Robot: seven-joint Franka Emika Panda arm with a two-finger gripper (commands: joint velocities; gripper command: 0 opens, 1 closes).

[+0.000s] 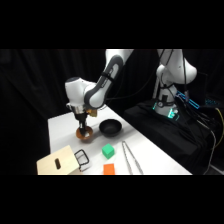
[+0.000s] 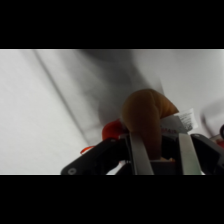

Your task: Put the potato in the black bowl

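Potato [image 2: 144, 120] between fingers [image 2: 139, 155], black bowl [image 1: 110, 127] just beside.

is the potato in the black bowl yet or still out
Out. The potato sits between the gripper fingers on the table, beside the black bowl, which looks empty.

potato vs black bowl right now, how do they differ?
Colour: the potato is reddish-brown, the black bowl glossy black. Size: the potato is smaller than the bowl. Shape: the potato is a rounded lump, the bowl an open shallow dish. State: the gripper is down at the potato, whose brown body sits between its fingers in the wrist view; the bowl stands free beside it. Both are on the white table.
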